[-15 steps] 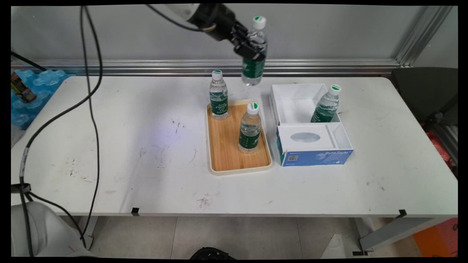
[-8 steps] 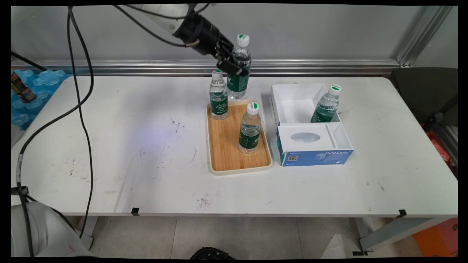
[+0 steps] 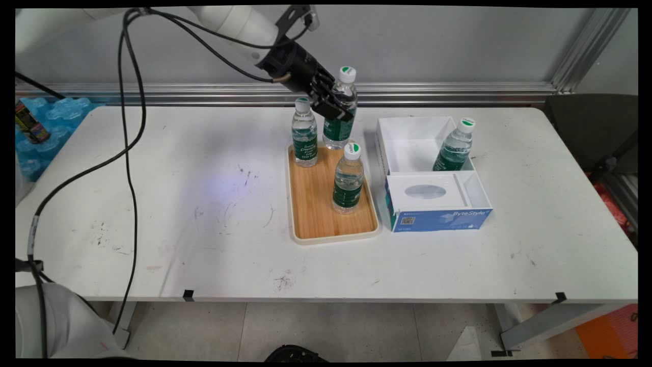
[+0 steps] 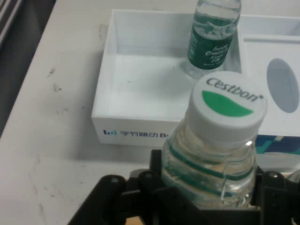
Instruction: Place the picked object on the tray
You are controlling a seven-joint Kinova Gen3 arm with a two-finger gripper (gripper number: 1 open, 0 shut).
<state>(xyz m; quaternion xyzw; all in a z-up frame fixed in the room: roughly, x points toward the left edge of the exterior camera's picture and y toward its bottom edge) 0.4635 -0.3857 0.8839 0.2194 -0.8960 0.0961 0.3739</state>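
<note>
Readable markings
"Cestbon" on the cap (image 4: 228, 104) of my held bottle; "ByteStyle" on the blue box front (image 3: 440, 218).

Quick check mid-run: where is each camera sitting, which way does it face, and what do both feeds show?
Main view: fixed above the table's near side, facing the back wall; shows the arm and claw.
Hand view: on the hand, looking along the claw past the held bottle toward the white box.
Shared: held bottle, white box, its leaning bottle.
</note>
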